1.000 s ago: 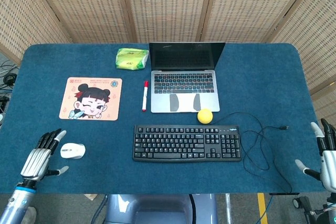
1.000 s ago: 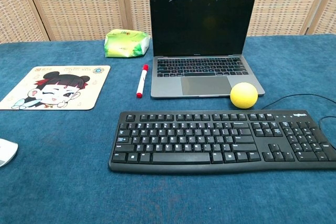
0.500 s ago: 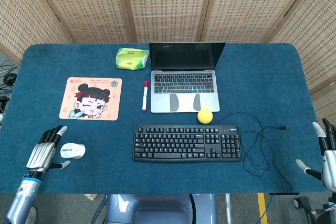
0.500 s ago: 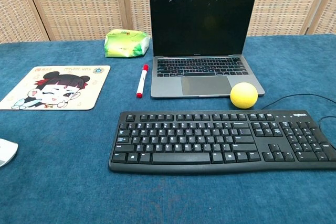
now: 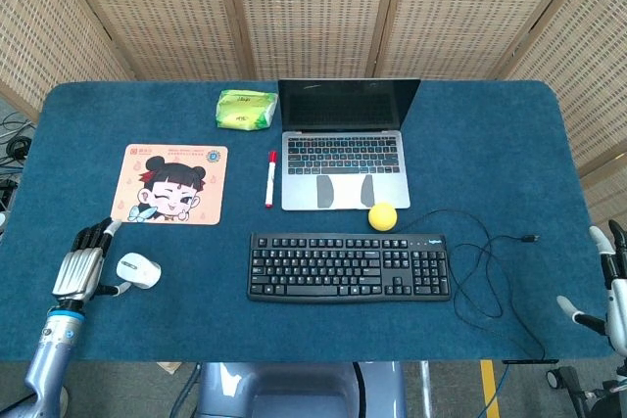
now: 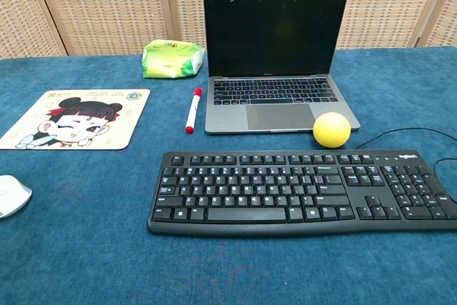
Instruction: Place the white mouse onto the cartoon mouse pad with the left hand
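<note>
The white mouse (image 5: 139, 269) lies on the blue table cover near the front left, a little below the cartoon mouse pad (image 5: 171, 185). My left hand (image 5: 83, 266) sits just left of the mouse, fingers stretched out and close together, with its thumb against the mouse's near side. It does not enclose the mouse. In the chest view the mouse (image 6: 13, 196) at the left edge and the pad (image 6: 75, 119) show, and the left hand is out of frame. My right hand (image 5: 612, 289) hangs open off the table's right front corner, holding nothing.
A black keyboard (image 5: 348, 266) lies at front centre, its cable (image 5: 480, 261) looping to the right. Behind it are an open laptop (image 5: 341, 144), a yellow ball (image 5: 382, 215), a red-capped marker (image 5: 270, 178) and a green packet (image 5: 246, 110).
My left hand has moved forward and closer to the mouse. The mouse has shifted a little toward the pad and turned. The right hand has barely moved.
</note>
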Robot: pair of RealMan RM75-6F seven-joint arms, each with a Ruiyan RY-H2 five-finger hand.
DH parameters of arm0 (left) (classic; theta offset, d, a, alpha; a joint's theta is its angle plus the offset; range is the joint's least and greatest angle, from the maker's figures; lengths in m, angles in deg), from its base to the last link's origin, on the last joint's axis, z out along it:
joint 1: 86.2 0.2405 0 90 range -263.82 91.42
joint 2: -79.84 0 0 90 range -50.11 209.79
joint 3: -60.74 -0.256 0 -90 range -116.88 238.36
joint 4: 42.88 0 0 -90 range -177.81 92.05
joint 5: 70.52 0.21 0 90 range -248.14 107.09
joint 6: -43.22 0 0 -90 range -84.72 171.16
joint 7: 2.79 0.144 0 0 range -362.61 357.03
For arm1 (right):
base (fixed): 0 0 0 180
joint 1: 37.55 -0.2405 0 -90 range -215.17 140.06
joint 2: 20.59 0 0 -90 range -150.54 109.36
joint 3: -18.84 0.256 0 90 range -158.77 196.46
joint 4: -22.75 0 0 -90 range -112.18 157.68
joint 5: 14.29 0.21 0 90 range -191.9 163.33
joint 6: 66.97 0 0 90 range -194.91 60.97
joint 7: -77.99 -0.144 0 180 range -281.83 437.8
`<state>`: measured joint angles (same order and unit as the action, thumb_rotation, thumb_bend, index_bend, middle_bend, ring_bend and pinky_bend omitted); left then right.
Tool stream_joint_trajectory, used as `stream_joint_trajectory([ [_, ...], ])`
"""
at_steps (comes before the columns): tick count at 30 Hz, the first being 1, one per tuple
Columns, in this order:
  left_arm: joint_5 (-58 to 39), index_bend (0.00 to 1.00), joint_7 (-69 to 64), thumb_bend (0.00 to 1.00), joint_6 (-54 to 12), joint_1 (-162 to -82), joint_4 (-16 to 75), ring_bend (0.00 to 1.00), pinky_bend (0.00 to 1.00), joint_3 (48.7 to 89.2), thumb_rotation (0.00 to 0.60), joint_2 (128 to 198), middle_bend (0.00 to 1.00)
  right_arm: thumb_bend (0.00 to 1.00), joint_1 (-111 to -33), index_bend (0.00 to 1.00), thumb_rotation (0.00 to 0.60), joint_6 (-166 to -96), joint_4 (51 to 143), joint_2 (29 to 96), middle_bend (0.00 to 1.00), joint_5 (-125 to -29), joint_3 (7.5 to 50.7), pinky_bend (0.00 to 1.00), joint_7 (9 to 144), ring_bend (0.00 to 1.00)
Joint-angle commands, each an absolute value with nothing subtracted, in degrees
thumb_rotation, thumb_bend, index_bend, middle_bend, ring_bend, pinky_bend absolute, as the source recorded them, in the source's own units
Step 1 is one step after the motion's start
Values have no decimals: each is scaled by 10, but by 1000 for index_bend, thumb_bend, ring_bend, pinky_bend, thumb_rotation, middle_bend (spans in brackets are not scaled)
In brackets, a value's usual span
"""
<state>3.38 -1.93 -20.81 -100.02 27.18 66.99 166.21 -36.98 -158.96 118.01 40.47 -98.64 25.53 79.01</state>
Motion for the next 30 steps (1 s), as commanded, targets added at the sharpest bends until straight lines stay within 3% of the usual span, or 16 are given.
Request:
stream_joint_trajectory([
  [1, 5, 0, 11, 49, -186, -1018, 274, 0, 0, 687, 600, 1660, 0, 0, -371, 0, 600, -1586, 1178, 405, 0, -982, 257, 0, 788, 0],
  [15, -75, 0, 69, 51, -106, -1098, 208, 0, 0, 738, 600, 1684, 0, 0, -376, 0, 600, -1568, 1165, 412, 0, -956, 263, 0, 793, 0],
  [22, -73, 0, 91, 49, -80, -1142, 158, 0, 0, 742, 600, 1713, 0, 0, -379, 0, 600, -1557, 1159, 411, 0, -939, 269, 0, 781, 0],
  [30, -32, 0, 77, 48, -120, -1170, 171, 0, 0, 742, 600, 1743, 0, 0, -381, 0, 600, -1549, 1152, 411, 0, -928, 272, 0, 776, 0],
])
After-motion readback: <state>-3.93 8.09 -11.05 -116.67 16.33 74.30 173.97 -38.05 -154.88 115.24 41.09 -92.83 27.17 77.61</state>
